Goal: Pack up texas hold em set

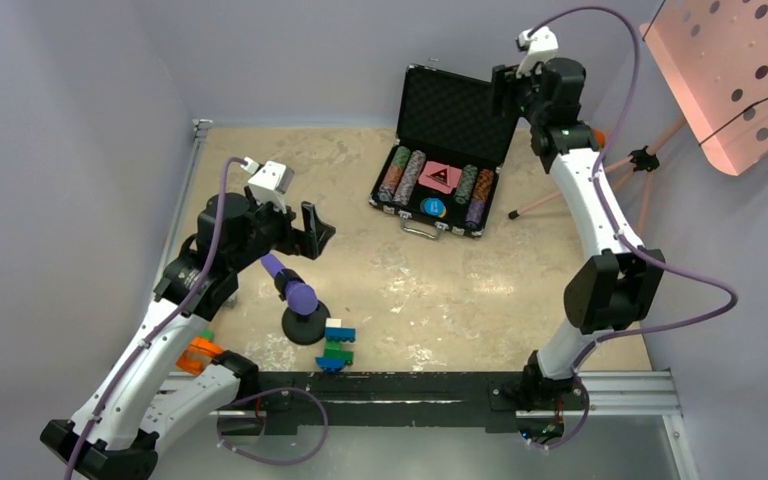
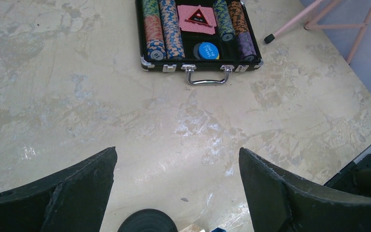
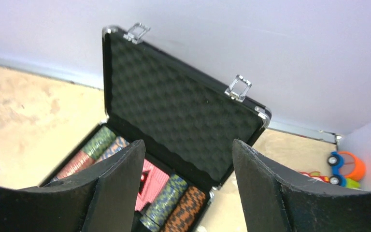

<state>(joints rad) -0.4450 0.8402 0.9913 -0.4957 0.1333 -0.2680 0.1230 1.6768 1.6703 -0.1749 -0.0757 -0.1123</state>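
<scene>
Logged black case (image 2: 204, 66) open at the far middle of the tabletop (image 1: 440, 290), lid (image 1: 457, 108) standing up toward the back wall, foam lining showing. Counted striped chips (image 1: 403, 175) in rows at both ends of the tray, pink cards (image 1: 438, 178) between the rows, dark triangular piece (image 2: 196, 16) lying on the cards. Spotted blue round button (image 1: 433, 208) just in front of the cards, near the silver handle (image 1: 422, 230) on the front wall. Noted two silver latches (image 3: 237, 88) flipped up on the lid's top edge. Placed right pincer (image 1: 505, 85) high, just beside the lid's right edge, jaws apart, nothing between them; could not tell whether a finger touched the lid. Placed left pincer (image 1: 315, 228) on the near left, well apart from the case, jaws wide apart and empty, hovering over bare tabletop. Found purple-tipped object (image 1: 298, 293) tilted on its black round base below the left pincer, toy-brick figure (image 1: 337, 345) just beside that base. Saw pink perforated panel (image 1: 735, 70) on a thin-legged stand at the far right. Caught small orange toy car (image 3: 345, 166) in the right wrist view, past the case by the wall.
</scene>
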